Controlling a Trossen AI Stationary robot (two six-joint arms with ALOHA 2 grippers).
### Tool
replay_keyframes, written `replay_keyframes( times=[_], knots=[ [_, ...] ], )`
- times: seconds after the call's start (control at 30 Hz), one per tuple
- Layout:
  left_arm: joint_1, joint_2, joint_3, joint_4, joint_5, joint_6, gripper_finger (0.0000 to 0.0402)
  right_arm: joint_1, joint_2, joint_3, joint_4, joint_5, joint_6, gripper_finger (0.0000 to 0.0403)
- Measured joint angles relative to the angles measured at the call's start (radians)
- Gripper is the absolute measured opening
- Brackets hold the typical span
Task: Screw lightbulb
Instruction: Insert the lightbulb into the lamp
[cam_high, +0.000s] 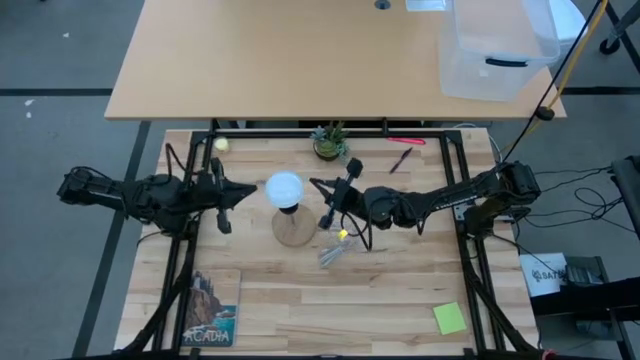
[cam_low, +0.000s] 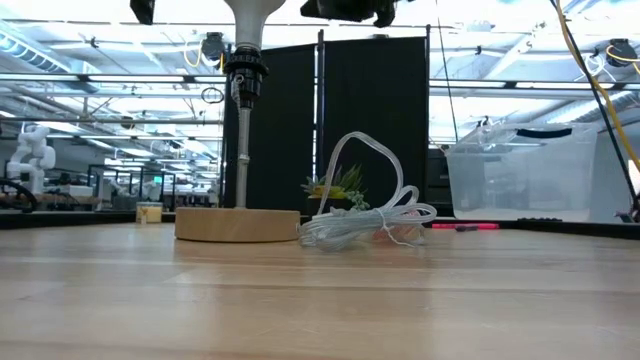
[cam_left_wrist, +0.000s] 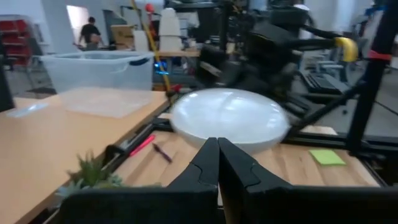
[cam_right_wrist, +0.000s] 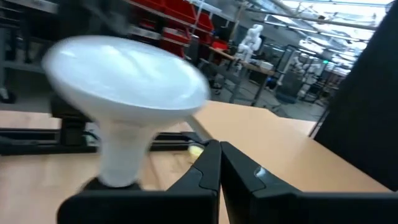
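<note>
The white lightbulb (cam_high: 284, 188) stands upright in the black socket (cam_low: 245, 75) of a thin pole on the round wooden stand (cam_high: 293, 230), near the table's middle. Its pale neck (cam_low: 246, 22) shows in the low view. My left gripper (cam_high: 251, 190) is shut, level, just left of the globe (cam_left_wrist: 229, 118), with a small gap. My right gripper (cam_high: 314, 184) is shut, just right of the globe (cam_right_wrist: 124, 71), also apart from it.
A coiled white cord (cam_low: 365, 215) and a silvery wrapper (cam_high: 333, 252) lie right of the stand. A small plant (cam_high: 329, 142), a pink pen (cam_high: 405, 141) and a dark pen (cam_high: 400, 160) lie at the back. A book (cam_high: 212, 310) and green note (cam_high: 450, 318) lie near the front.
</note>
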Motion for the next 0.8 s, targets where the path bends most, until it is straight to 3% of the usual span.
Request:
replay_keyframes(
  times=[0.47, 0.8],
  knots=[
    [-0.067, 0.158, 0.0, 0.175, -0.004, 0.045, 0.0, -0.034, -0.001, 0.105, -0.133, -0.091, -0.072, 0.0],
    [-0.064, 0.16, 0.0, 0.171, -0.048, 0.045, 0.0, 0.011, -0.004, 0.117, -0.181, -0.082, -0.068, 0.0]
  ],
)
